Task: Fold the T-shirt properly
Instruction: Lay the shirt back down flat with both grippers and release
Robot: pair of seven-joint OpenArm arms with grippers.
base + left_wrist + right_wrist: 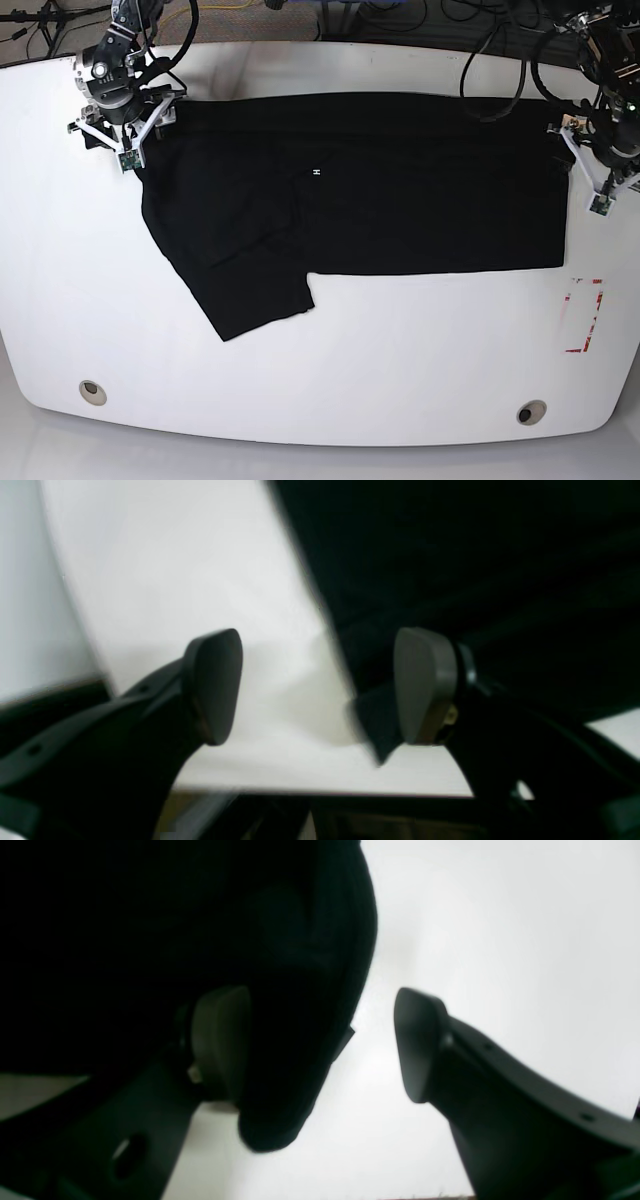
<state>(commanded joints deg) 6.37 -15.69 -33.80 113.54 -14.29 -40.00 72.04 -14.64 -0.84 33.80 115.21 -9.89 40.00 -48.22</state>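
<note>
The black T-shirt lies spread on the white table, with one sleeve sticking out toward the front left and a tiny white mark near its middle. My left gripper hangs at the shirt's right edge. In the left wrist view it is open, one finger over the T-shirt and the other over bare table. My right gripper sits at the far left corner. It is open too, straddling a rounded edge of the T-shirt.
A red rectangular marking is on the table at the front right. Two round holes sit near the front edge. Cables run behind the table. The table's edge shows just below the left gripper.
</note>
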